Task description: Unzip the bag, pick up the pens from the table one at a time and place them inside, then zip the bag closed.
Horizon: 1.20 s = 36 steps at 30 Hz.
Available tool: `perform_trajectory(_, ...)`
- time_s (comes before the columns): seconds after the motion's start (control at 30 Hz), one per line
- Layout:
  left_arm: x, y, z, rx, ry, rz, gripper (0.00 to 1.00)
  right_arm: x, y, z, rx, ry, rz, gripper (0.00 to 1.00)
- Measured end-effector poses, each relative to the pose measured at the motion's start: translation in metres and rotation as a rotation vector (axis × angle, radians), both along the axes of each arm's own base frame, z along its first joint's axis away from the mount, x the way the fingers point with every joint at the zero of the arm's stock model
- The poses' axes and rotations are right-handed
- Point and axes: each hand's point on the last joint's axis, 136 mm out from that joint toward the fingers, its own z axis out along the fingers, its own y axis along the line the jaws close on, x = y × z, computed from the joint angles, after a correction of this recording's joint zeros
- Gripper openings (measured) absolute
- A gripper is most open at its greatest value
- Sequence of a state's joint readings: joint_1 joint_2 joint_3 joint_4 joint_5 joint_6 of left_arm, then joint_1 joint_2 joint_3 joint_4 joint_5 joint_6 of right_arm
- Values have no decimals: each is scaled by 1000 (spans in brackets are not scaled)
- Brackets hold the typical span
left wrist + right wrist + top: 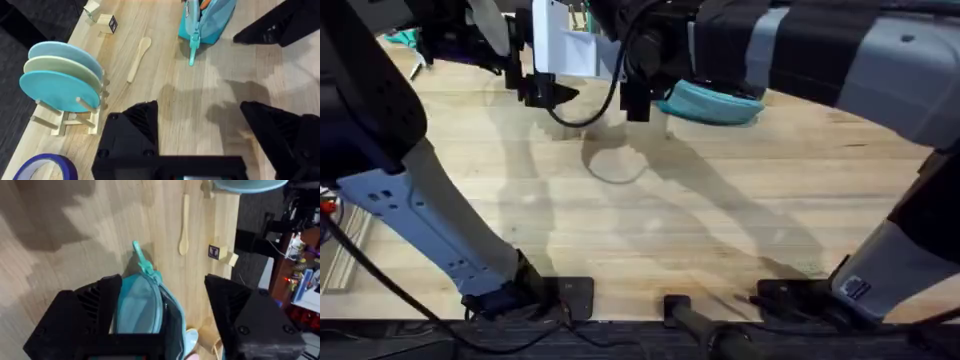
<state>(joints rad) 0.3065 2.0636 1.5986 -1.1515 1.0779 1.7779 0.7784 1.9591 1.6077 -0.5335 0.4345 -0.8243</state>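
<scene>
1. Right end effector [165, 315]: jaws spread wide, straddling the bag [142, 305] from above, nothing clamped. My read: it's lining up on the bag near the zipper end, either to steady it or to go for the pull
2. Left end effector [200, 130]: also wide open, empty, over bare surface [200, 90] just short of the bag's zipper end. Likely staged to take the zipper pull [192, 50] while the other arm holds the body
3. Bag sits at the far side of the surface, right of centre in the overhead [712, 102], partly under the right arm. Top looks open in the left wrist view, an orange item [204, 4] pokes out of it; probably a pen, can't confirm. Zipper tab juts out above the wood
4. No loose pens visible on the surface, so I'd judge the job is at or near the zip-closed step
5. Around: wooden spoon [138, 59] lying near the bag, plate rack [62, 75] with three discs, small cube [107, 23], blue tape roll [45, 167]
6. Obstruction: the spoon is closest to the bag, but clear of the zipper line. Both arms crowd the same spot, so collision risk between them is the main concern
</scene>
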Motion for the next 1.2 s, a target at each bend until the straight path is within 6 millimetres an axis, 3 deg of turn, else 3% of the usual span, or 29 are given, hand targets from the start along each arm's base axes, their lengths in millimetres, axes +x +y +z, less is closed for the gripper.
perform_trajectory(0.17,0,0,0,0,0,0,994,-1,1,-6,-25,11,31,996)
perform_trajectory(0.47,0,0,0,0,-2,-1,993,-1,-8,-55,-139,98,58,996)
perform_trajectory(1.0,0,0,0,0,-2,-1,993,29,-21,-76,-176,74,83,995)
perform_trajectory(1.2,0,0,0,0,-2,-1,993,32,-20,-82,-193,70,106,794)
